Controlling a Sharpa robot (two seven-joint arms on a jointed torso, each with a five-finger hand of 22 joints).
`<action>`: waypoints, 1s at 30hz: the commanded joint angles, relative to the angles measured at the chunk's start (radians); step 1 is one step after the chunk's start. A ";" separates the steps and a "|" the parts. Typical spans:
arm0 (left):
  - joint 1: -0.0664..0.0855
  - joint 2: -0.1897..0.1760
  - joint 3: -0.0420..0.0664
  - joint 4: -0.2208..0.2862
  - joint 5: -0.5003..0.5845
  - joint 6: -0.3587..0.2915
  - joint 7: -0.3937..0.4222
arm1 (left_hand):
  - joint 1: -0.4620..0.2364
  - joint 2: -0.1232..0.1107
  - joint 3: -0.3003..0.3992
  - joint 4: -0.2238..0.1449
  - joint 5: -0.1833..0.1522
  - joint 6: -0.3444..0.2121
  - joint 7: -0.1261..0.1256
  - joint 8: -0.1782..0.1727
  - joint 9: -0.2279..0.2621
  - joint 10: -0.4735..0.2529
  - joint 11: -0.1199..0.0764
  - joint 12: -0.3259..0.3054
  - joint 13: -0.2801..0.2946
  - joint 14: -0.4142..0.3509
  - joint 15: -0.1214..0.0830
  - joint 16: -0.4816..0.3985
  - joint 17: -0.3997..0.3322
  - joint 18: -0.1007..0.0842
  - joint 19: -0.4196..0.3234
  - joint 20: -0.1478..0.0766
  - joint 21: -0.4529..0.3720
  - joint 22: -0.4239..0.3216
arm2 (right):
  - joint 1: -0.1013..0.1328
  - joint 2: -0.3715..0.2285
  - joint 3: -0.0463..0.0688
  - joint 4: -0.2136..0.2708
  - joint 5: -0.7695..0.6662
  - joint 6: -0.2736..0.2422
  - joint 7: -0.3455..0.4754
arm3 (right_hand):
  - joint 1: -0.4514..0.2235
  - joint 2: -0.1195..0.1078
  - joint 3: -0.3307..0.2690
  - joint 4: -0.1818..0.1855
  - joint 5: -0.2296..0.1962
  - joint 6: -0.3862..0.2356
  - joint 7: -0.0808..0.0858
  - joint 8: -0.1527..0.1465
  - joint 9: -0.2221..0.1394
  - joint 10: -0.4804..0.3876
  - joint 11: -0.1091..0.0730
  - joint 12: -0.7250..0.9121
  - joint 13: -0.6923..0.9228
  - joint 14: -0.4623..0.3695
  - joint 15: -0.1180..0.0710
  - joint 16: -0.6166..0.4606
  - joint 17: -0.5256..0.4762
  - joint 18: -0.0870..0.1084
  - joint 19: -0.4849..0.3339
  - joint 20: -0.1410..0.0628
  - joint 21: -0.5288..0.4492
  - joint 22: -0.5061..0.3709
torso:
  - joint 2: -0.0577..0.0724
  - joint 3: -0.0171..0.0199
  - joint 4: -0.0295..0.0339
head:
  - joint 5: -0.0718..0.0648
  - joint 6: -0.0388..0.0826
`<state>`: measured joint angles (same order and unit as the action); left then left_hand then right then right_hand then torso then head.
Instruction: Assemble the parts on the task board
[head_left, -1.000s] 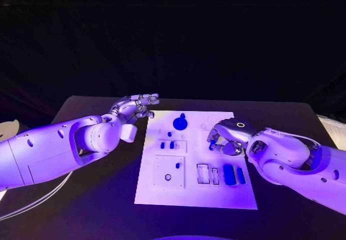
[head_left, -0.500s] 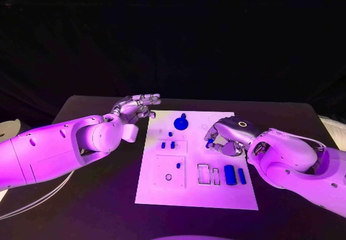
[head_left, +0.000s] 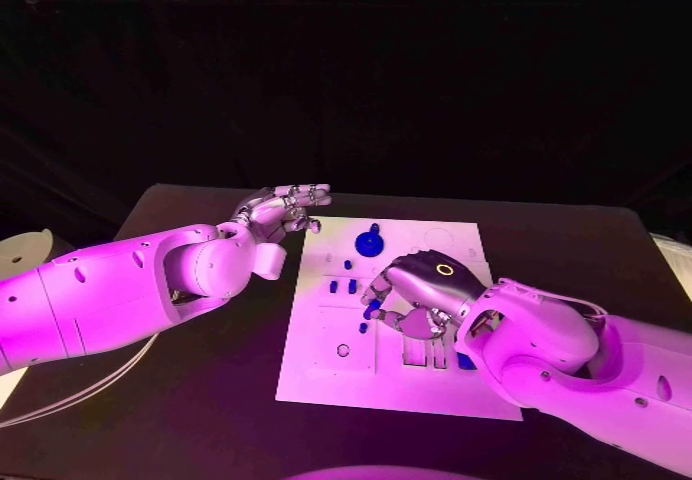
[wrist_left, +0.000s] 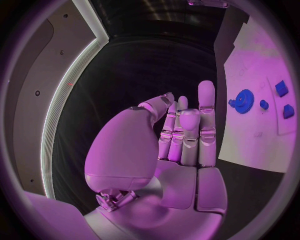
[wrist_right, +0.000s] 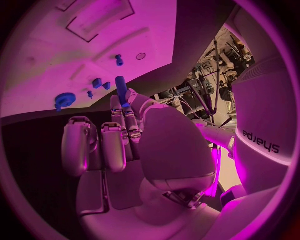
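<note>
The white task board (head_left: 325, 385) lies in the middle of the black table. My right hand (head_left: 414, 292) hovers over the board's centre and pinches a short blue peg (wrist_right: 121, 89) between thumb and finger; the peg's tip (head_left: 372, 304) points down at the board. A blue gear (head_left: 369, 242) sits at the board's far end, with two small blue parts (head_left: 342, 287) nearer. A small blue peg (wrist_right: 119, 60) stands by a round hole (wrist_right: 141, 56). My left hand (head_left: 289, 208) floats off the board's far left corner, fingers extended, holding nothing. My right arm partly hides a blue bar (head_left: 464, 361).
Recessed slots (head_left: 418, 352) lie on the board under my right wrist. A pale round object (head_left: 18, 250) sits at the table's left edge. Dark tabletop (head_left: 577, 250) stretches to the right of the board.
My right hand has moved left from the board's right side to over its centre, carrying the blue peg. My left hand has stayed in place.
</note>
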<state>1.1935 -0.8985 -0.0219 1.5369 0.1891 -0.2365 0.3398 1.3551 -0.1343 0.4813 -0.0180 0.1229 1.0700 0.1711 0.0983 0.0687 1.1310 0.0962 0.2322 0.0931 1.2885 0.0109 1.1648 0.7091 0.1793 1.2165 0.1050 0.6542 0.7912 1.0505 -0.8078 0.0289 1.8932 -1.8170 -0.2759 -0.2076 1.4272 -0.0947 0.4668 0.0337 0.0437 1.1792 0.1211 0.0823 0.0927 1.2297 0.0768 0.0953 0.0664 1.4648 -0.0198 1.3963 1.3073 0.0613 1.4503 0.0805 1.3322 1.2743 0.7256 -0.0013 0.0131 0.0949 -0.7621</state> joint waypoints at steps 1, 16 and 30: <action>0.000 0.003 0.000 0.003 -0.005 0.013 0.005 | -0.001 0.012 -0.002 -0.003 -0.003 -0.008 0.002 0.006 0.000 -0.009 0.001 0.007 0.001 -0.009 0.001 -0.005 -0.001 0.003 0.001 0.006 -0.004 -0.001 | -0.024 0.026 -0.002 -0.015 -0.001 -0.006 0.032 | 0.019 0.006 0.015 -0.015 0.005 0.006 0.003 0.003 0.002 0.029 -0.021 0.001 0.001 0.063 -0.006 0.005 0.019 0.010 -0.001 -0.005 0.005 0.000 | 0.001 0.0015 0.0001 | 0.009 -0.003; 0.000 0.006 0.000 0.006 -0.005 0.015 0.005 | -0.001 0.012 -0.002 -0.005 -0.003 -0.008 0.002 0.006 0.000 -0.010 0.001 0.009 0.001 -0.009 0.001 -0.005 -0.002 0.003 0.001 0.005 -0.004 -0.001 | -0.103 0.111 -0.010 -0.090 0.007 0.016 0.058 | 0.019 0.005 0.017 -0.018 0.005 0.005 0.004 0.002 0.001 0.028 -0.020 -0.002 0.001 0.062 -0.006 0.005 0.018 0.010 -0.002 -0.006 0.004 -0.001 | 0.001 0.0021 -0.0010 | 0.022 -0.012; 0.001 0.006 0.000 0.006 -0.005 0.016 0.004 | -0.001 0.012 -0.002 -0.005 -0.003 -0.008 0.002 0.006 0.000 -0.010 0.001 0.009 0.001 -0.009 0.001 -0.005 -0.002 0.003 0.001 0.005 -0.004 -0.001 | -0.112 0.125 -0.014 -0.119 -0.012 0.036 0.043 | 0.020 0.005 0.018 -0.019 0.005 0.004 0.005 0.001 0.001 0.027 -0.020 -0.003 0.001 0.063 -0.005 0.005 0.019 0.010 -0.002 -0.006 0.004 -0.001 | 0.000 0.0016 -0.0004 | 0.022 -0.017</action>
<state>1.1935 -0.8941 -0.0219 1.5404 0.1887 -0.2358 0.3393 1.3551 -0.1343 0.4813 -0.0180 0.1229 1.0699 0.1710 0.0983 0.0687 1.1275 0.0997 0.2366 0.0932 1.2885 0.0109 1.1648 0.7083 0.1793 1.2165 0.1050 0.6542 0.7914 0.9437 -0.6835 0.0189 1.7812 -1.8096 -0.2726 -0.1575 1.4312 -0.0986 0.4791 0.0212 0.0461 1.1789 0.1209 0.0785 0.0951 1.2298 0.0769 0.0921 0.0663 1.4648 -0.0197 1.3962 1.3079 0.0613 1.4502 0.0805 1.3322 1.2739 0.7258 0.0004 0.0126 0.1172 -0.7786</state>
